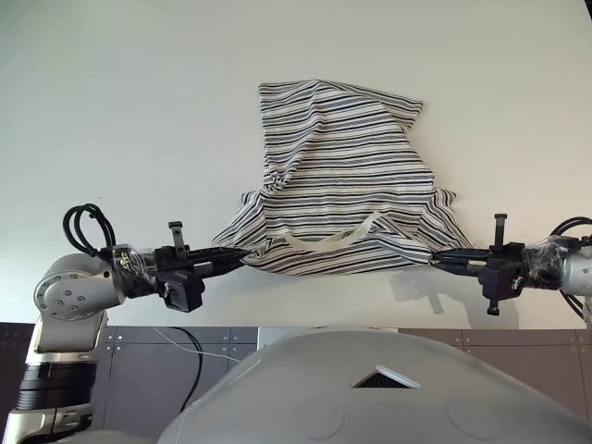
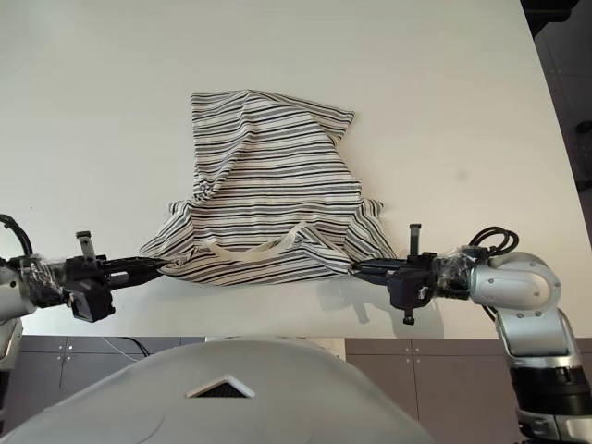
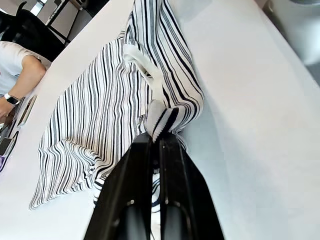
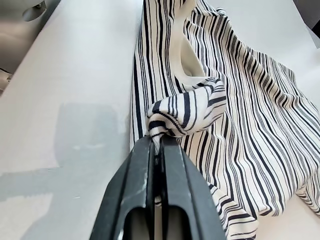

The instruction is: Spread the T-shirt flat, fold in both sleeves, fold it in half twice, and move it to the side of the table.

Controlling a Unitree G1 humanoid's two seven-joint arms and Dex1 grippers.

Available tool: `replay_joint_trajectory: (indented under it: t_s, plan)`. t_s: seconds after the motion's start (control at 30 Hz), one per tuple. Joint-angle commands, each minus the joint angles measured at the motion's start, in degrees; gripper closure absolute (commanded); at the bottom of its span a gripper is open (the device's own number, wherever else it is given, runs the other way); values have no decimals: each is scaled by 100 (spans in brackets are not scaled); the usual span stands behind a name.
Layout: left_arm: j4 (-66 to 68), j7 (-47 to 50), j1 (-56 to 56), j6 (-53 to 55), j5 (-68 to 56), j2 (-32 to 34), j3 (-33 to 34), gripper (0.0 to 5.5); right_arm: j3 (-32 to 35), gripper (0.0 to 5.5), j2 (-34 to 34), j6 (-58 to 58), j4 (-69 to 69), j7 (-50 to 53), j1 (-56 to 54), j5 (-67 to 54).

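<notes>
Closest to me, my left arm is bent at the elbow and lies along the near edge of the bench, with the forearm about level and pointing inward. My right arm mirrors it from the other side, so the two forearms aim at each other.

The left tool is pinched fully closed on a bunched fold of the striped T-shirt at its near left corner. In the left wrist view the cloth is squeezed between the two fingertips. The right tool is likewise clamped tight on a wad of fabric at the near right corner.

Between the two tools the shirt's near edge runs across, and the cream neckband curves up in the middle of it.

Beyond that, the body of the shirt lies on the bench. It is wrinkled and drawn in narrower than the near edge, with creases running toward its far edge.
</notes>
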State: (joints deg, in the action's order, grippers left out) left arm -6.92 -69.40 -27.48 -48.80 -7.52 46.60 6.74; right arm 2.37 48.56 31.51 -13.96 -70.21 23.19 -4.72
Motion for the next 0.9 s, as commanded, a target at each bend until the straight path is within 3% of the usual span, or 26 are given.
replay_joint_trajectory:
  t_s: [0.03,0.3,0.4,0.5,0.6,0.73,0.9]
  plan:
    - [417,232,-6,-753,435,230,-76,516,-55,504,74,588,245,409,43,572]
    - [1749,972,-9,-2807,2150,380,-226,391,-232,356,355,3101,2133,1643,-113,2454]
    - [2710,1342,204,-3820,3390,94,34,379,-280,314,395,3729,2815,2259,-430,3161]
    - [3133,1819,344,-4176,3798,-46,275,379,-294,314,487,3944,3358,2766,-790,3314]
    - [3050,2616,589,-3336,2708,40,155,379,-646,314,681,2944,3202,2465,-775,1527]
    - [1713,3089,915,-1787,1133,290,0,379,-755,314,1285,120,1515,1295,-363,-1587]
    - [251,3373,1480,532,435,-108,-199,379,-303,314,1672,-1599,1021,552,-627,-2636]
